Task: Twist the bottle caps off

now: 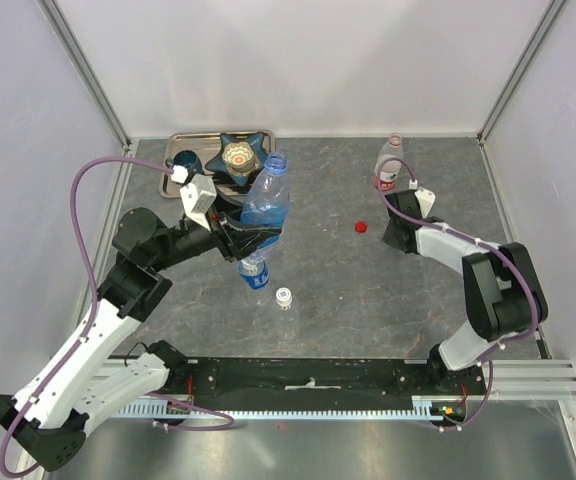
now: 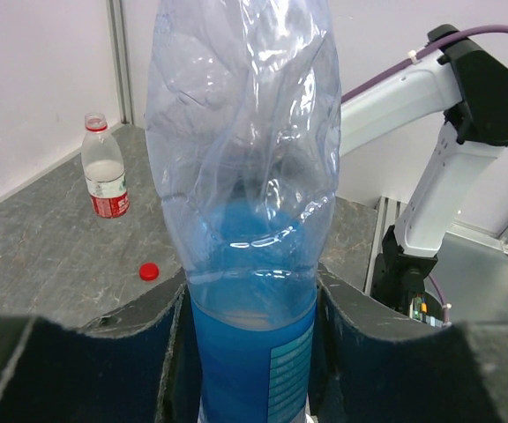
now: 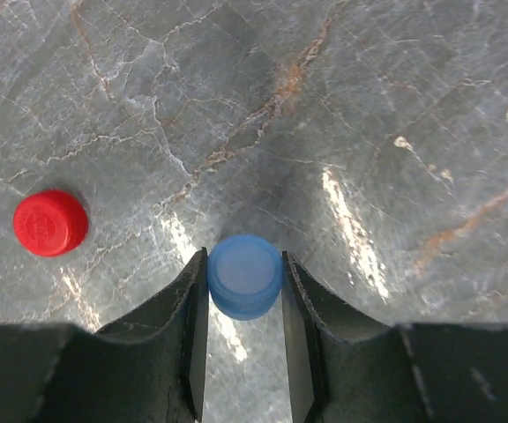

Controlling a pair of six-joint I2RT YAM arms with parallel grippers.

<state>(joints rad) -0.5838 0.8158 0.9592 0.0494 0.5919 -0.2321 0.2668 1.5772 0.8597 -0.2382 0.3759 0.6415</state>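
Observation:
My left gripper [image 2: 250, 300] is shut on the labelled lower body of a blue-tinted bottle [image 2: 245, 176]. In the top view this bottle [image 1: 266, 203] leans up and away from the left gripper [image 1: 240, 237], and its neck shows no cap. In the right wrist view my right gripper [image 3: 244, 275] is shut on a blue cap [image 3: 244, 269] just above the table, with a red cap [image 3: 50, 222] lying to its left. The right gripper [image 1: 400, 238] points down near the red cap [image 1: 361, 226]. A red-labelled bottle [image 1: 390, 165] stands uncapped behind it. A tiny plain bottle [image 1: 284, 297] stands in the middle.
A metal tray [image 1: 183, 145] at the back left holds a blue star-shaped dish [image 1: 240, 155] and a dark mug [image 1: 187, 160]. White walls enclose the table on three sides. The right arm [image 2: 439, 176] shows behind the held bottle in the left wrist view.

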